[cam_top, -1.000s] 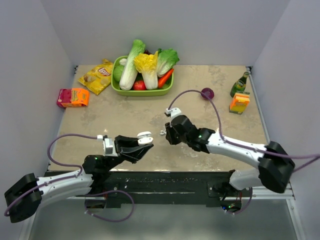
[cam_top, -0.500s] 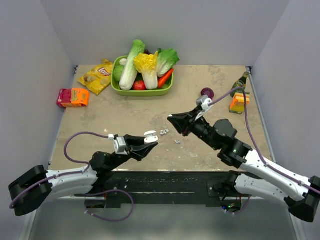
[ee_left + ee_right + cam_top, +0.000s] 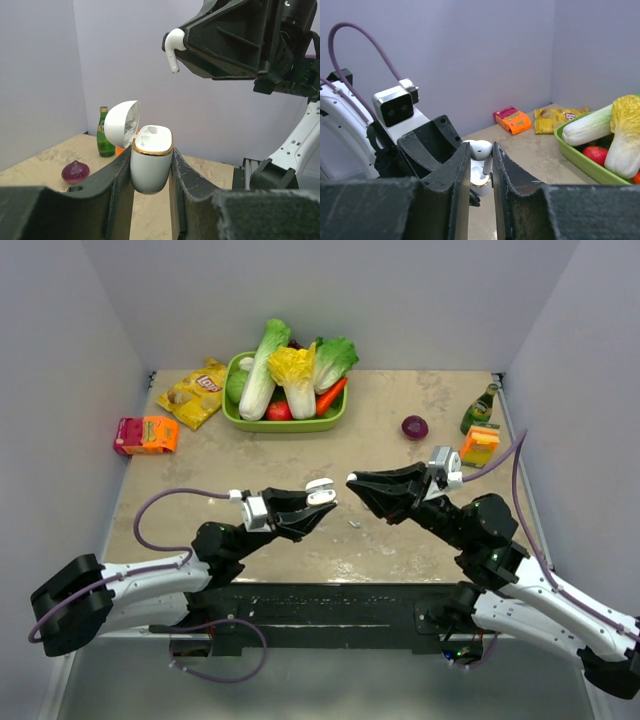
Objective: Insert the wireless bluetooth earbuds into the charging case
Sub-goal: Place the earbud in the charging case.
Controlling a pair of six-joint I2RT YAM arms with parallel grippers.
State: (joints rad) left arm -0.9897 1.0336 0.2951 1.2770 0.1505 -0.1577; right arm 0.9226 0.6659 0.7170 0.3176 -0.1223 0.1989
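Seen from above, the left gripper [image 3: 318, 494] and right gripper [image 3: 354, 481] face each other over the worktop [image 3: 200, 470], tips near.

In the left wrist view, the left jaws clamp the charging case [image 3: 151, 165] by its flanks, lid open. That hard, glossy shell is probably best held below the gold rim, off the hinge. The earbud [image 3: 172, 47] hangs above it, stem down.

In the right wrist view, the right jaws pinch the earbud's bulb. It looks light and slick, so it could easily squirt out.

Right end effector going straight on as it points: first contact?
Probably the open charging case in the left end effector, just ahead of the right end effector and its earbud; height offset unclear.
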